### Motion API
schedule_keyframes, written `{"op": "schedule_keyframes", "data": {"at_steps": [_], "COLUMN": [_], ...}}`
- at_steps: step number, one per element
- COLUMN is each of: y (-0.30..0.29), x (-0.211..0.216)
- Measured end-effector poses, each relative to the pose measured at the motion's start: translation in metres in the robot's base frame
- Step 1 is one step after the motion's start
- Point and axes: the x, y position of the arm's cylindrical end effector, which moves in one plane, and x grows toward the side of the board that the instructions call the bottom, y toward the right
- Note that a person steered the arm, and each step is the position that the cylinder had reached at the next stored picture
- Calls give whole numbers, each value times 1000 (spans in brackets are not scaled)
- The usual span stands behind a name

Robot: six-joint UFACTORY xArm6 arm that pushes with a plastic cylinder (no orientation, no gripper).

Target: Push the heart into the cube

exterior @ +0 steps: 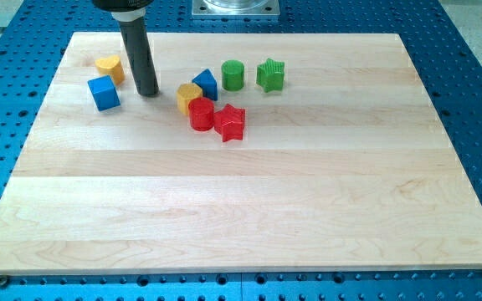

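You see my tip (pixel 148 92) just right of the blue cube (pixel 104 93); the yellow heart (pixel 110 67) lies above the cube, touching. No claw exists here.

We count eight blocks on the wooden board (pixel 241 217):
- two blue: cube (pixel 104 93), triangular block (pixel 206 84)
- two yellow: (pixel 110 68), (pixel 189 98)
- two red: cylinder (pixel 201 114), star (pixel 230 123)
- two green: cylinder (pixel 233 75), star (pixel 270 75)

One rod.
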Motion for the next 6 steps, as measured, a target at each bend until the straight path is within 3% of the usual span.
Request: {"op": "schedule_keyframes", "data": {"at_steps": [1,3,4,5,6], "y": [-24,-52,-90,-84,-80], "x": [-7,-76,-1,90,100]}}
